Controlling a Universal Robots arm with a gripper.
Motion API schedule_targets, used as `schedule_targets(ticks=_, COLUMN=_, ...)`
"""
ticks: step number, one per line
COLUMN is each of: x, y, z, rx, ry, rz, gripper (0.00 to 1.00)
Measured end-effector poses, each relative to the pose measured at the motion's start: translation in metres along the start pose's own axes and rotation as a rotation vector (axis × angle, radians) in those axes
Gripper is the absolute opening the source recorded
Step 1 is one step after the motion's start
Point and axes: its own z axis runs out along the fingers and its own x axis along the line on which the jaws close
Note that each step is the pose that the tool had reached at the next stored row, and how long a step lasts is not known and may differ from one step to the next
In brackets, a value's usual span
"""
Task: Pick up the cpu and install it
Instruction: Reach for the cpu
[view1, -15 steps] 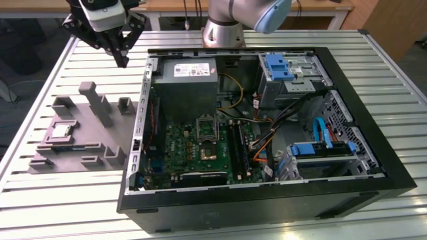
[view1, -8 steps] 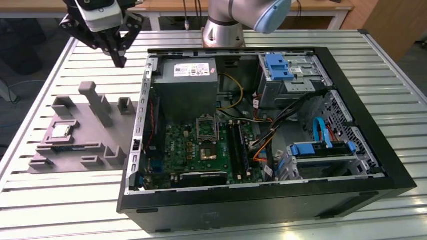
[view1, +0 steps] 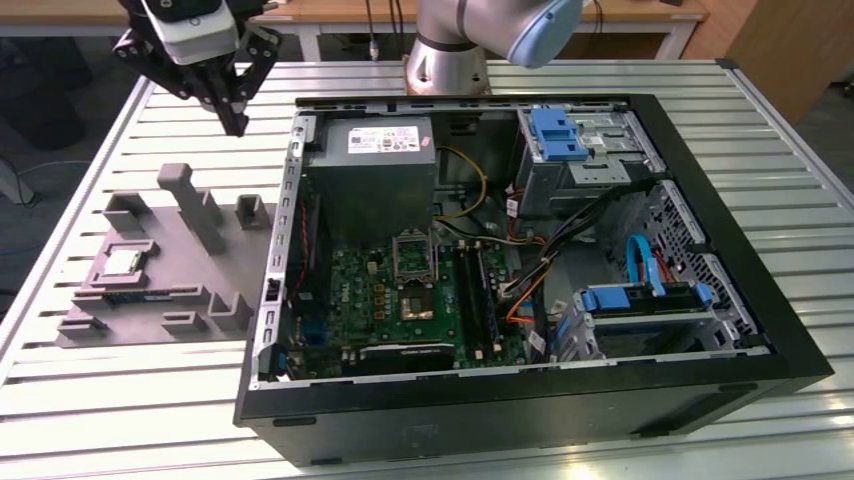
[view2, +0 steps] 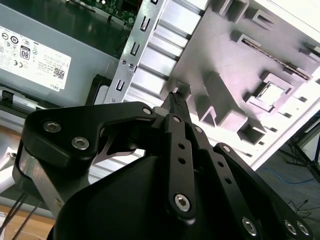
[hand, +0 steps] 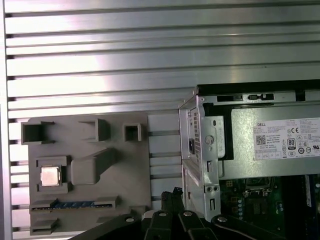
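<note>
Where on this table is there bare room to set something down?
Bare table slats lie at the exterior view's lower left below the grey tray, and above the tray near the hand. Crowded: the tray's blocks around the cpu, and inside the computer case.

You see open computer case (view1: 507, 415) lying on slatted metal surface (view1: 120, 400). Inside: grey power supply (view1: 380, 170), green motherboard (view1: 367, 300), blue drive bracket (view1: 557, 135). Grey plastic tray (view1: 180, 275) just beside case, toward exterior view's left.
</note>
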Motion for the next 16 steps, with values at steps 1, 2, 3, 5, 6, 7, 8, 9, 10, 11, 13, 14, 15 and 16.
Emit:
schedule_targets(ticks=1, x=0.0006, y=0.0, z=0.0001, rx=-0.0001, ry=-0.0001, rz=0.0, gripper=0.11)
schedule_targets(ticks=2, x=0.0011, y=-0.0001, z=0.0001, rx=-0.0001, ry=0.0, rz=0.0, gripper=0.11)
schedule_targets(ticks=3, x=0.0017, y=-0.0001, z=0.0001, rx=-0.0001, ry=0.0, rz=0.0, gripper=0.11)
schedule_targets(ticks=5, x=0.0028, y=-0.0002, z=0.0002, rx=-0.0001, ry=-0.0001, rz=0.0, gripper=0.11)
schedule_targets(ticks=6, x=0.0034, y=-0.0003, z=0.0002, rx=0.0, ry=0.0, rz=0.0, gripper=0.11)
schedule_targets(ticks=7, x=0.004, y=-0.0003, z=0.0002, rx=-0.0001, ry=0.0, rz=0.0, gripper=0.11)
schedule_targets(ticks=8, x=0.0045, y=-0.0004, z=0.0002, rx=0.0, ry=0.0, rz=0.0, gripper=0.11)
schedule_targets(ticks=9, x=0.0051, y=-0.0004, z=0.0003, rx=0.0, ry=0.0, rz=0.0, gripper=0.11)
schedule_targets(ticks=10, x=0.0057, y=-0.0005, z=0.0003, rx=-0.0001, ry=-0.0001, rz=0.0, gripper=0.11)
schedule_targets(ticks=11, x=0.0063, y=-0.0005, z=0.0004, rx=-0.0001, ry=0.0, rz=0.0, gripper=0.11)
schedule_targets(ticks=13, x=0.0075, y=-0.0006, z=0.0004, rx=-0.0001, ry=0.0, rz=0.0, gripper=0.11)
schedule_targets(ticks=14, x=0.0081, y=-0.0006, z=0.0005, rx=-0.0001, ry=-0.0001, rz=0.0, gripper=0.11)
schedule_targets(ticks=15, x=0.0087, y=-0.0007, z=0.0005, rx=0.0, ry=0.0, rz=0.0, gripper=0.11)
schedule_targets(ticks=16, x=0.0093, y=-0.0007, z=0.0005, rx=0.0, ry=0.0, rz=0.0, gripper=0.11)
